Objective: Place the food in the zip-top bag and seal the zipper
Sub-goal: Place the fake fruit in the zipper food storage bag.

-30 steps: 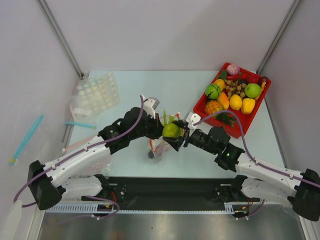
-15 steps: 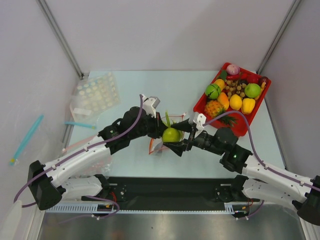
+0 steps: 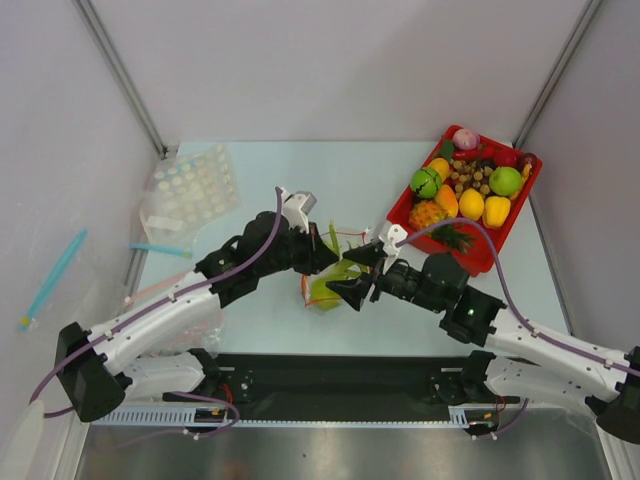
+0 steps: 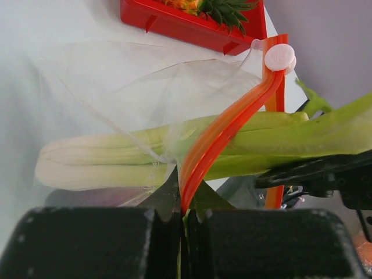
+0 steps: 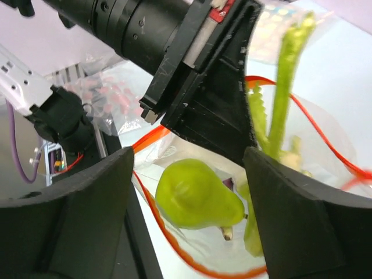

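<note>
Left jaws (image 4: 185, 218) are pinched tight on the red-orange zipper (image 4: 226, 131), holding the mouth of the zip-top bag (image 4: 145, 81) up off the tabletop (image 3: 300, 170). Right jaws (image 3: 355, 272) stand wide open, holding nothing, hovering right at that mouth.

Watch the celery (image 4: 116, 160). Its white stalk is inside, but the green leaves lie across the strip and stick out. Try to seal over them and I'd expect the zipper to jam or gape.

The pear (image 5: 197, 195) lies in the bag just behind the opening. It's round, so if you let the mouth sag it could roll back out.

Your open right jaws sit close to the strip and the leaves. Pull away carelessly and you could snag one and drag this floppy bag out of the left pinch, which grips only one spot.

Now the count:
- One bunch of celery, one pear.
- A sliver of dark purple (image 5: 228, 184) beside the pear, likely the one eggplant.
- One bag in hand, with one white slider tab (image 4: 279, 57).
- One red tray (image 4: 174, 24) of spare produce.
- Other clear bags (image 3: 190, 190) at far left, but I can't count them.
</note>
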You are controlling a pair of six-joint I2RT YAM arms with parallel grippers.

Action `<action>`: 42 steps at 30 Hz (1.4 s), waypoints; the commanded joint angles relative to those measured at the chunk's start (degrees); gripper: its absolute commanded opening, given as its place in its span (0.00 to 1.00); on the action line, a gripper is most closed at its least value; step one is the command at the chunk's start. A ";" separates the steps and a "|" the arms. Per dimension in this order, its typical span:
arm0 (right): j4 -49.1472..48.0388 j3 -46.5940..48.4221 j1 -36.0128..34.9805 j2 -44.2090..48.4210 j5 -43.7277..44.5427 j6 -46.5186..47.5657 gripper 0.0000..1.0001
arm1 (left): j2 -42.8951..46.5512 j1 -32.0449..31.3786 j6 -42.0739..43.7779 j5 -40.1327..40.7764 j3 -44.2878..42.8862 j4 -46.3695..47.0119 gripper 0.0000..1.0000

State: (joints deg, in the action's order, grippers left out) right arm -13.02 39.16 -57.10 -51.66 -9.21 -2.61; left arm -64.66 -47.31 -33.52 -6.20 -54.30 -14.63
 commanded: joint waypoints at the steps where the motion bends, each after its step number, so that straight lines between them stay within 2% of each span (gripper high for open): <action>1: 3.76 3.82 -1.17 5.86 5.68 -2.66 0.78 | 2.00 0.64 -1.64 -0.31 -0.37 4.35 0.04; 3: 9.20 8.18 -2.48 7.71 15.85 -5.98 0.71 | 2.17 0.73 -1.64 0.48 -0.45 4.00 0.04; 4: 16.20 9.78 -2.92 9.11 18.68 -8.70 0.70 | 2.52 0.73 -1.55 1.01 -0.28 3.91 0.04; 5: 18.79 11.02 -3.28 9.73 21.75 -9.86 0.71 | 2.61 0.81 -1.55 1.97 -0.19 4.00 0.04; 7: 24.41 13.83 -3.98 11.74 23.97 -11.18 0.72 | 2.87 0.82 -1.55 2.59 -0.01 4.00 0.04; 14: 31.29 15.77 -3.98 11.68 30.30 -12.50 0.76 | 2.44 1.34 -1.55 1.89 -0.10 4.00 0.04; 18: 34.19 16.92 -4.07 7.81 30.13 -15.92 0.79 | 2.52 1.43 -1.64 1.36 -0.10 4.09 0.04; 21: 34.99 17.70 -3.98 4.30 30.48 -17.07 0.75 | 2.70 1.43 -1.73 1.27 -0.01 4.17 0.04; 22: 34.99 17.88 -3.98 3.59 30.92 -17.08 0.70 | 2.70 1.43 -1.64 1.27 0.07 4.17 0.04; 24: 34.90 17.80 -3.98 2.88 31.36 -16.81 0.66 | 2.88 1.43 -1.64 1.36 0.08 4.09 0.04; 30: 34.11 15.69 -3.98 8.58 30.75 -15.58 0.68 | 3.05 1.52 -1.55 1.80 0.16 4.00 0.04; 34: 33.41 14.02 -3.63 12.98 29.43 -14.09 0.63 | 3.32 1.52 -1.73 1.71 0.60 4.61 0.04; 42: 33.50 13.67 -2.75 12.11 23.54 -12.69 0.63 | 3.67 1.52 -1.55 1.54 0.69 4.88 0.04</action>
State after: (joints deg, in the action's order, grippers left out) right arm 21.41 53.28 -60.03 -38.44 17.28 -16.80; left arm -62.78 -46.30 -33.67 -4.60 -53.32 -14.09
